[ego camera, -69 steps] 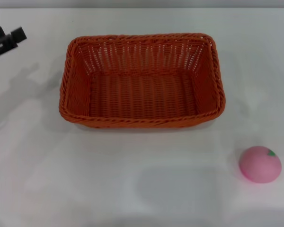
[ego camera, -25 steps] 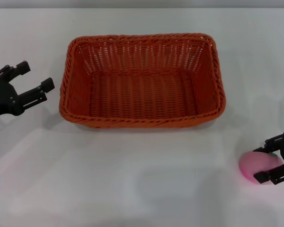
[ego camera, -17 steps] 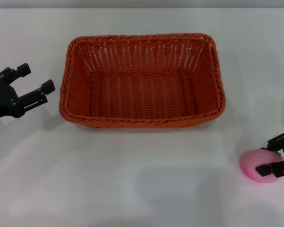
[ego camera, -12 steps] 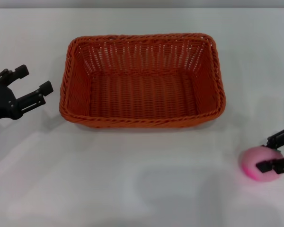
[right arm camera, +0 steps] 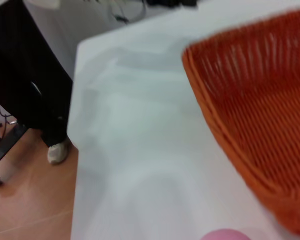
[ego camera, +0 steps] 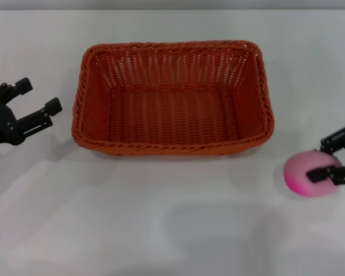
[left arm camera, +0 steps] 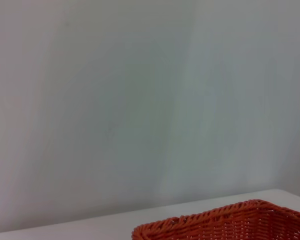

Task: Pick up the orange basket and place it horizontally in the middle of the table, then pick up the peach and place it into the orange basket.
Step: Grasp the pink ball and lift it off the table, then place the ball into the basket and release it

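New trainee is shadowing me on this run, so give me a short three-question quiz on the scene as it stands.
1. True or false: the peach lies inside the orange basket.
2. Which tool is shut on the peach? A) left tool B) right tool
3. Fill in: the left tool is ____ and holds nothing, left of the basket.

Key:
1. False; it is held above the table's right side.
2. B, the right tool.
3. open

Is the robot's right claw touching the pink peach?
Touching. In the head view, the right gripper has a finger on each side of the peach, pressed against its pink skin with no gap showing.
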You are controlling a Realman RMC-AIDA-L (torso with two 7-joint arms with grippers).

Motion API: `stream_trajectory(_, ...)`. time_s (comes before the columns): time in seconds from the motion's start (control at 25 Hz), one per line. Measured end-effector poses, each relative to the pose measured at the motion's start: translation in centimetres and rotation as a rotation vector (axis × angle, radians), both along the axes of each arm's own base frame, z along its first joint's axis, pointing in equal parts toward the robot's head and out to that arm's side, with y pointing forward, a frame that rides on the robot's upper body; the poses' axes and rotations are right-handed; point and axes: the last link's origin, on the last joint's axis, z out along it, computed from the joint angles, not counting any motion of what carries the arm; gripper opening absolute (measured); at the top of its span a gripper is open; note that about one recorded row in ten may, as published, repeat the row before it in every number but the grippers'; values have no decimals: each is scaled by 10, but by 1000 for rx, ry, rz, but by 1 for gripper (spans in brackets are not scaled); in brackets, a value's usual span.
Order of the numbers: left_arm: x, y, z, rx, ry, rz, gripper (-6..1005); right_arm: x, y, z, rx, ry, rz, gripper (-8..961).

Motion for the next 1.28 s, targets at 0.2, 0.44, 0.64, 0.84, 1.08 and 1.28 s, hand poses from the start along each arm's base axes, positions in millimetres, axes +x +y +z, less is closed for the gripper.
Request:
stream_trajectory(0.2, -3, -3, 1, 2, 3, 7, 878, -17, 7, 5, 20, 19, 65, 318)
stream_trajectory(0.44, -7, -7, 2, 16, 19, 6, 878, -40, 19, 8, 65, 64, 137, 290)
stream_trajectory(0.64, -9, -10, 2, 16, 20, 15, 878, -61, 33, 6, 116, 127, 178, 267)
stream_trajectory(0.84, -11, -11, 2, 18, 23, 23, 878, -73, 45, -2, 187, 177, 174, 209)
stream_trajectory(1.08, -13, -12, 1, 26, 40, 18, 877, -79, 60, -18, 276, 186, 144, 158)
stream_trajectory(1.28, -14, -14, 0, 27, 37, 24, 877, -82, 70, -33, 323, 165, 130, 134)
